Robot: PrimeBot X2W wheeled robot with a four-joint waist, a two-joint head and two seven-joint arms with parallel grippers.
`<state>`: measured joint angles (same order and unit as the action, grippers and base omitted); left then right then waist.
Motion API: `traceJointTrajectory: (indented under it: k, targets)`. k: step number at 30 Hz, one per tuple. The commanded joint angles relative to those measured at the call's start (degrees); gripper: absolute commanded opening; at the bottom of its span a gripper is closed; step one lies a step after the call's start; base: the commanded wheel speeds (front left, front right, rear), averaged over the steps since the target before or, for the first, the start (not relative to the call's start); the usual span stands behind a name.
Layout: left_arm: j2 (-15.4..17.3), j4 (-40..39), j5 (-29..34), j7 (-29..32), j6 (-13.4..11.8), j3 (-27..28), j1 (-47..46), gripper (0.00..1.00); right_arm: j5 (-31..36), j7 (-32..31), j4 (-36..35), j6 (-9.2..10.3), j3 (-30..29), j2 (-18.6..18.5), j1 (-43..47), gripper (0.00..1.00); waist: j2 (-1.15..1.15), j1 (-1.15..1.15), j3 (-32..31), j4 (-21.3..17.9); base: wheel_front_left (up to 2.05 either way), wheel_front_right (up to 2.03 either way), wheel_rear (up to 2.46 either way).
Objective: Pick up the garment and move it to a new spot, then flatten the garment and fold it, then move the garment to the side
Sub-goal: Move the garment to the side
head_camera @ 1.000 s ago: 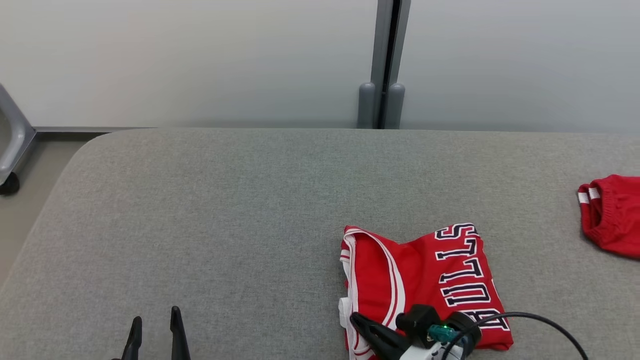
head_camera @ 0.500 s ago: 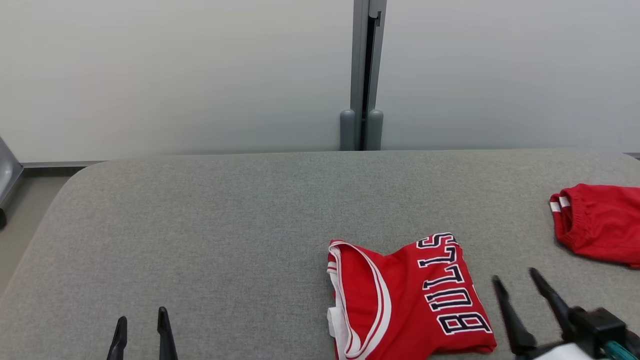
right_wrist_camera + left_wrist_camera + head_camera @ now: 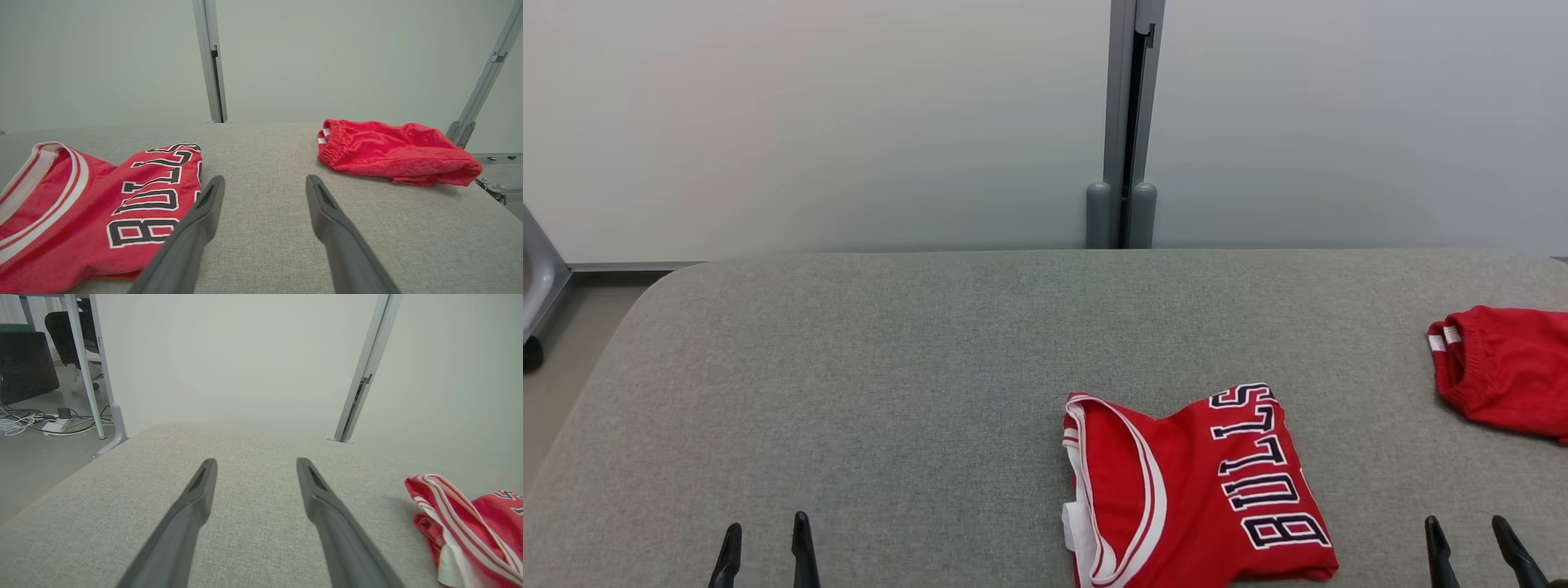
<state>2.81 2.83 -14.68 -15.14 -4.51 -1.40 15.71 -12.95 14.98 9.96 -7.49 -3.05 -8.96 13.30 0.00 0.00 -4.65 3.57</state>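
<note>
The head view looks forward and down from the near edge of the surface (image 3: pixel 890 367) toward the wall (image 3: pixel 849 122). Each wrist view sits low and close over that near edge, one left, one right, facing the far edge. All three share the jersey (image 3: pixel 1201 490).

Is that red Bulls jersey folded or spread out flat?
Folded. The jersey lies as a compact block on the table, its lettering on top, and the left wrist view shows stacked layers at its edge.
</note>
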Motion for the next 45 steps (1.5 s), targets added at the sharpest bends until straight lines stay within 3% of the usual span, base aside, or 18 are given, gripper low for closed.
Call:
traceJointTrajectory:
  k: [1,7,11,18,22,35,36,37,40,45]
  targets:
    - [0.2,0.1,0.3,0.0,0.3,0.0,0.1,1.00,0.5,0.2,-0.2,0.00,-0.2,-0.1,0.3,1.00,0.00,0.00,0.0,0.0,0.00,0.00,0.00]
    - [0.2,0.1,0.7,0.0,0.6,-0.3,-0.3,1.00,0.4,0.2,-0.8,0.00,0.7,-0.1,-1.2,1.00,0.00,0.00,0.5,-0.1,0.00,0.00,0.00]
    - [0.2,0.0,0.7,0.0,0.7,-0.7,-1.3,1.00,-3.8,0.2,0.6,0.00,4.5,-1.4,-4.1,1.00,0.00,0.00,1.4,0.7,0.00,0.00,0.00]
    - [0.2,0.6,0.2,0.0,0.9,-1.7,-2.3,1.00,-13.2,-17.9,5.0,0.00,16.3,-8.3,-15.7,1.00,0.00,0.00,4.0,2.1,0.00,0.00,0.00]
    - [0.2,0.8,0.0,0.0,0.9,-2.4,-3.1,1.00,-15.3,-25.1,9.6,0.00,18.3,-8.6,-21.4,1.00,0.00,0.00,5.8,3.4,0.00,0.00,0.00]
    - [0.2,0.9,0.1,0.0,1.0,-2.5,-6.5,1.00,-18.0,-32.0,19.8,0.00,19.9,-7.0,-27.8,1.00,0.00,0.00,10.2,5.3,0.00,0.00,0.00]
    - [0.2,0.9,0.1,0.0,1.0,-2.6,-6.9,1.00,-18.8,-32.1,19.6,0.00,20.7,-7.0,-28.3,0.71,0.00,0.00,10.5,5.2,0.00,0.00,0.00]
    - [0.2,0.7,-0.1,0.0,0.8,-2.5,-7.5,1.00,-20.7,-31.1,18.8,0.00,20.3,-7.8,-30.1,0.00,0.00,0.00,11.1,4.8,0.00,0.00,0.00]
    - [0.2,0.5,-0.3,0.0,0.8,-2.5,-7.7,1.00,-21.8,-31.2,18.2,0.00,20.4,-8.4,-31.2,0.00,0.00,0.00,11.5,4.4,0.00,0.00,0.00]
    - [0.2,0.5,0.3,0.0,1.9,-2.9,-9.9,1.00,-25.2,-32.9,16.2,0.02,16.3,-14.7,-40.3,0.00,0.00,0.00,15.2,1.0,0.00,0.00,0.00]
